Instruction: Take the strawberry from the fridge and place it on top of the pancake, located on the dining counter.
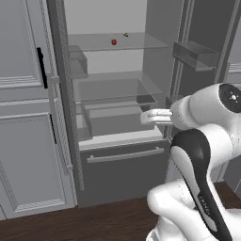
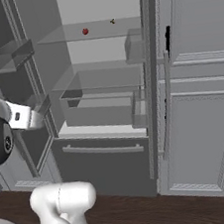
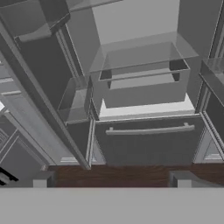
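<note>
Fridge [image 1: 117,164] stands with both French doors swung wide; dark grey matte shell, pale grey smooth interior. Bottom drawer [image 1: 123,170] closed, flat front, one long grey bar handle [image 1: 125,155] running across it.

Strawberry [image 1: 114,42]: tiny red rounded berry, resting on the top glass shelf [image 1: 136,43], toward 12 o'clock in the left base view. In the right base view it sits at about 11 o'clock [image 2: 85,31] on the same shelf. A small dark speck [image 1: 125,34] lies on that shelf, apart from the berry toward the back; too small to identify.

Below the top shelf: a second clear glass shelf [image 1: 113,87], flat and rectangular, then a translucent box-shaped crisper bin [image 1: 120,117] with squared walls. Door bins [image 1: 195,54] are clear, tray-shaped.

Arm white, glossy, with a dark curved joint cover, at 4 o'clock in the left base view. Pincer [image 3: 112,179]: two small dark squared fingertips [image 3: 43,178] well apart at 6 o'clock in the hand view, spread, nothing between them, aimed at the drawer and crisper bin.

Light grey panelled cabinets [image 1: 26,117] with black handles flank the fridge. Floor [image 1: 94,221] dark brown wood grain.
</note>
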### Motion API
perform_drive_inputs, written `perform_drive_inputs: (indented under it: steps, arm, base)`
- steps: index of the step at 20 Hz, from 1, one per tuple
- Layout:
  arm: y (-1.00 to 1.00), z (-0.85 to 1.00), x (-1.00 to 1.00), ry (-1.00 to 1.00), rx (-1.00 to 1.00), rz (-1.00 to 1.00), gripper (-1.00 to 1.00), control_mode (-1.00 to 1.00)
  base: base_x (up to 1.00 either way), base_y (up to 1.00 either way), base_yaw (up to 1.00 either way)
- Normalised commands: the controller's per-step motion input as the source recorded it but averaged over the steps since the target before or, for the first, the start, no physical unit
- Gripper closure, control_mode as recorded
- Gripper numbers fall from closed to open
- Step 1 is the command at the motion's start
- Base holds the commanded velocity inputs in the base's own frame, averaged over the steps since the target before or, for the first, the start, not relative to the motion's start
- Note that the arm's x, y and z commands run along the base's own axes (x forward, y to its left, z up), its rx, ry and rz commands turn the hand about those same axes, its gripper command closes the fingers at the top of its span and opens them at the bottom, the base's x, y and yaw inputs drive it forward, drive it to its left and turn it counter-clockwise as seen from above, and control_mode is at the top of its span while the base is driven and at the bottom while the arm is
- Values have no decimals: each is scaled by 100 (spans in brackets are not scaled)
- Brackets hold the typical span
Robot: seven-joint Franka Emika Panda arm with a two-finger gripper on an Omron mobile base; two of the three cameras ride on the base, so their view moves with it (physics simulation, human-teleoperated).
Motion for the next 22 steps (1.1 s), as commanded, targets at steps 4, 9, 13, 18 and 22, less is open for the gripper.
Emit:
perform_drive_inputs:
  steps: [4,9,13,18,22]
  arm:
    - [-50,26,-46,-1,3,-1,-100,-100]
    - [-18,15,-64,0,-2,-6,-100,-100]
    - [-5,47,-56,0,-23,-1,-100,-100]
    - [-33,39,-26,1,-19,0,-100,-100]
    - [-33,6,-7,-2,-3,1,-100,-100]
  base:
    - [0,0,0]
    - [0,0,0]
    - [0,0,0]
    - [0,0,0]
    - [0,0,0]
